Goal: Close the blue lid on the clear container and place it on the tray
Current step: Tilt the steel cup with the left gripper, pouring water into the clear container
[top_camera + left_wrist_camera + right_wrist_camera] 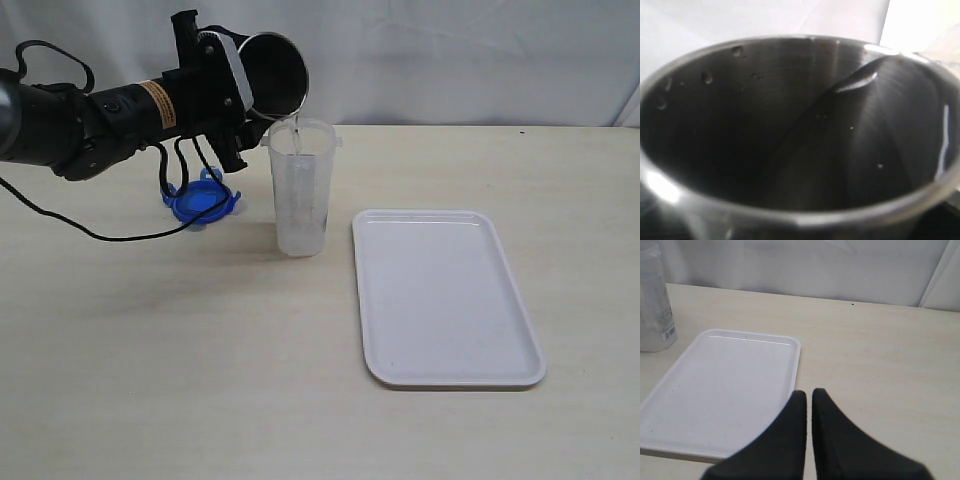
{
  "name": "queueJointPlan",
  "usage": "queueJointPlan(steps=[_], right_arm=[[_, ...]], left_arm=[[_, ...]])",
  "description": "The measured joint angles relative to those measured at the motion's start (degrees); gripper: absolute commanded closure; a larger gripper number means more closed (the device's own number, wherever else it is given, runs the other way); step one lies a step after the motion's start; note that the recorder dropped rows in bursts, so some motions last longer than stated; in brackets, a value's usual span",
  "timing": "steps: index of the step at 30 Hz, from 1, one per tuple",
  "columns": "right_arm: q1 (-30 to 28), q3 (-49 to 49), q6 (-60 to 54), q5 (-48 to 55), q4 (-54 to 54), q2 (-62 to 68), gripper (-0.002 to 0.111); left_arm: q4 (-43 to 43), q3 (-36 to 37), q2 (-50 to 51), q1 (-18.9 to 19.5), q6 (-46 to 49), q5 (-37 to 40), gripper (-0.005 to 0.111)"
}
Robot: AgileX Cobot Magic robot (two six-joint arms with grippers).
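The clear container (298, 190) stands upright on the table (150, 350), long axis vertical and mouth open upward, just beside the far-left corner of the tray (445, 300) but not on it. The blue lid (203, 200) lies flat on the table on the side of the container away from the tray, slightly farther back in the exterior view, near the container but not touching it, with its flaps splayed outward. The left gripper (238, 90) is held wide around a steel cup (275, 72), which is tipped with its rim over the container mouth. A thin stream appears to run into the container, and liquid is seen inside the cup in the left wrist view. The left arm is the nearer one to the lid and hangs directly above it, but it is occupied, and its cables droop over the lid. The right gripper (808, 392) is closed, jaws together and empty, and is placed on the tray side of the container, well apart from the lid. It is judged that the cup must be cleared from the container mouth before the lid can be fitted. A reach from the right would be obstructed by the container itself.
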Motion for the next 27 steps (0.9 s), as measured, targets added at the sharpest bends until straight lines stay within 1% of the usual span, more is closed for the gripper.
queueJointPlan(steps=[20,27], right_arm=[[0.00,0.00,0.00,0.00,0.00,0.00,0.104],[0.00,0.00,0.00,0.00,0.00,0.00,0.104]], left_arm=[[0.00,0.00,0.00,0.00,1.64,0.00,0.107],[0.00,0.00,0.00,0.00,-3.78,0.00,0.107]])
